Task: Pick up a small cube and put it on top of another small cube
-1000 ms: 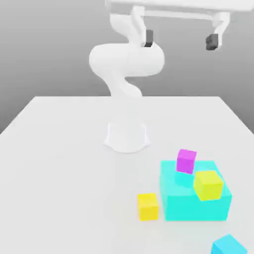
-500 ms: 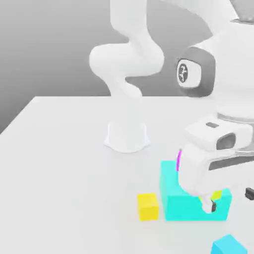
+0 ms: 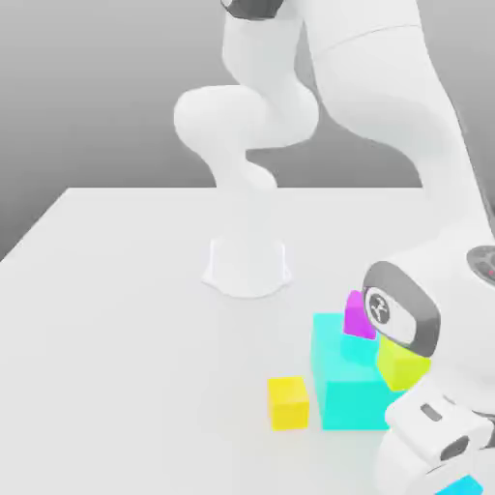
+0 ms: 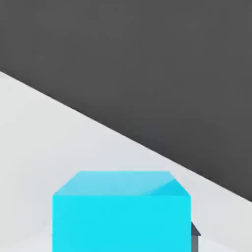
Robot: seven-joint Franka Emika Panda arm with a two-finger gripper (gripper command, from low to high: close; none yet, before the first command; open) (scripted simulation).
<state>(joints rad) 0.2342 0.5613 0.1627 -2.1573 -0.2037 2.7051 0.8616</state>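
A: Nearest the exterior camera, at its lower right, what's going on?

B: The arm's wrist [image 3: 440,435] is bent low over the table [image 3: 116,319], with 1 small cyan cube [image 3: 462,486] peeking out beneath it. The hand view has that cyan cube [image 4: 121,211] right up close, and the claw has its fingers apart around it; whether it grips the cube, I can't tell.

A: And behind that?

B: 1 small yellow cube [image 3: 288,402] sits just beside a big cyan block [image 3: 343,387], which carries a lime cube [image 3: 398,365] and a magenta cube [image 3: 358,317]. Farthest back stands the arm's base [image 3: 247,263].
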